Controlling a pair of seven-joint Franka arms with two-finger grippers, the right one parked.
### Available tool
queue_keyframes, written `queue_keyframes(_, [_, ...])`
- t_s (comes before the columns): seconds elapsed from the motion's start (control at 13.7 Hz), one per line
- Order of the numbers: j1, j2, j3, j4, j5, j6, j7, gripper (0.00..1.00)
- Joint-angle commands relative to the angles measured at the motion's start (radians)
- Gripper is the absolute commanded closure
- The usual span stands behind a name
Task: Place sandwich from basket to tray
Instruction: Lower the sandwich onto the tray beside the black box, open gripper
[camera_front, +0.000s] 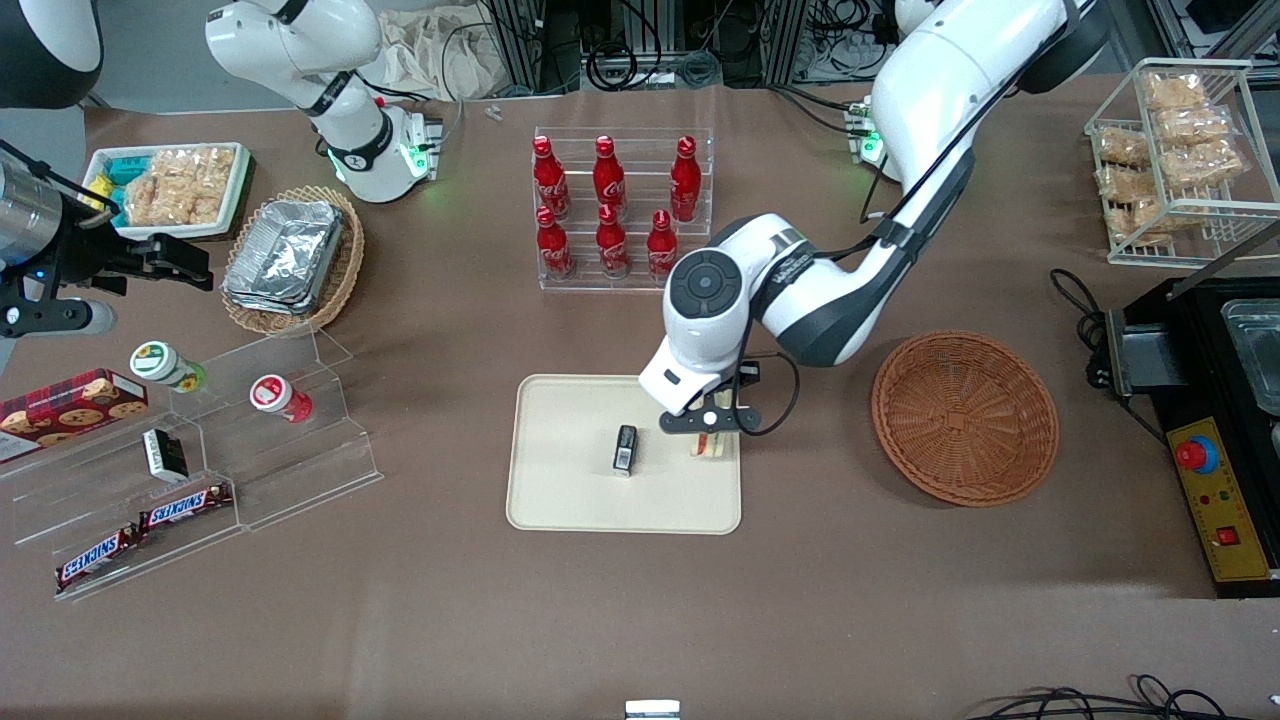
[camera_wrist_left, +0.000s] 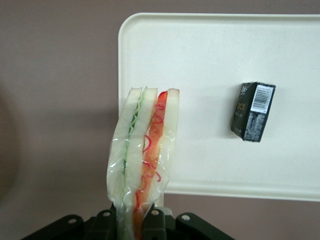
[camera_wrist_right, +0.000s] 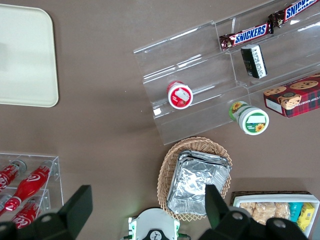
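red cola bottles (camera_front: 610, 205) (in clear rack (camera_front: 622, 210))

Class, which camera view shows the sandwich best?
The left wrist view: the sandwich is close up, layers visible, held by the gripper over the tray. The front view shows only a sliver under the gripper; the right wrist view shows none.

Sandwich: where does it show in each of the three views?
Front view: sandwich under the gripper, over the tray edge nearest the basket.
Left wrist view: sandwich held in the jaws, overlapping the tray.
Right wrist view: not visible.
Shared landmark: the tray.
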Motion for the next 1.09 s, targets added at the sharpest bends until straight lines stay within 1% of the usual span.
queue_keyframes(0.0, [-0.017,0.049,0.006,0.043,0.062,0.0,-0.014,1.0])
queue_keyframes(0.22, [-0.01,0.114,0.017,0.043,0.128,0.097,-0.009,1.0])
queue_keyframes(0.29, [-0.007,0.13,0.019,0.042,0.137,0.135,-0.011,1.0])
queue_keyframes(0.58, [-0.007,0.177,0.019,0.042,0.14,0.2,-0.008,1.0])
queue_keyframes(0.8, [-0.006,0.187,0.034,0.042,0.136,0.2,-0.003,0.99])
queue_keyframes(0.88, [-0.006,0.187,0.039,0.042,0.136,0.2,-0.003,0.96])
queue_keyframes(0.95, [-0.006,0.187,0.039,0.042,0.136,0.2,-0.003,0.84])
queue_keyframes(1.02, [-0.006,0.187,0.039,0.042,0.137,0.2,-0.002,0.74])
